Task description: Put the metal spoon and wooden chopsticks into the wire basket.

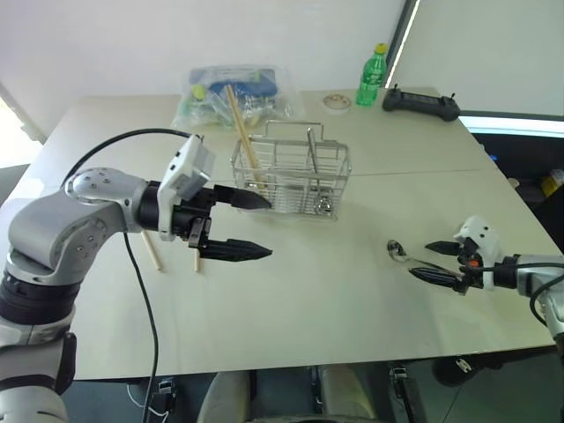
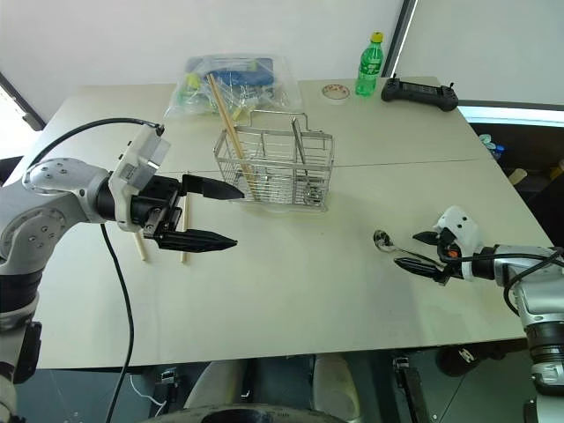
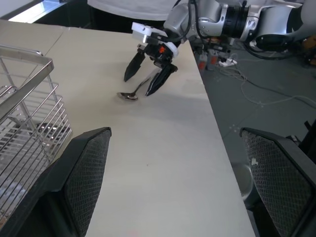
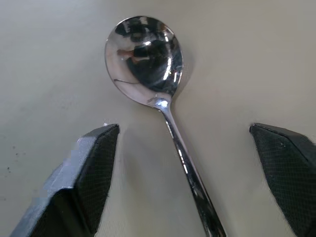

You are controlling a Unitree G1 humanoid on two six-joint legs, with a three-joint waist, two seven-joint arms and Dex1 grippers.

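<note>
The metal spoon point(image 4: 145, 58) lies flat on the table at the right, its handle pointing toward my right gripper point(image 1: 421, 261). That gripper is open and low over the table, with a finger on each side of the handle and not touching it. The wire basket point(image 1: 291, 172) stands mid-table, and two wooden chopsticks lean upright in its left end. Two more chopsticks point(image 1: 151, 250) lie on the table at the left, partly hidden behind my left gripper point(image 1: 267, 227). The left gripper hovers open and empty just in front of the basket's left end.
A clear plastic bag point(image 1: 231, 91) of items lies behind the basket. A green bottle point(image 1: 372, 77), a small tape roll point(image 1: 337, 102) and a black controller point(image 1: 421, 105) sit at the far right. The table's right edge point(image 1: 529, 291) runs close by my right gripper.
</note>
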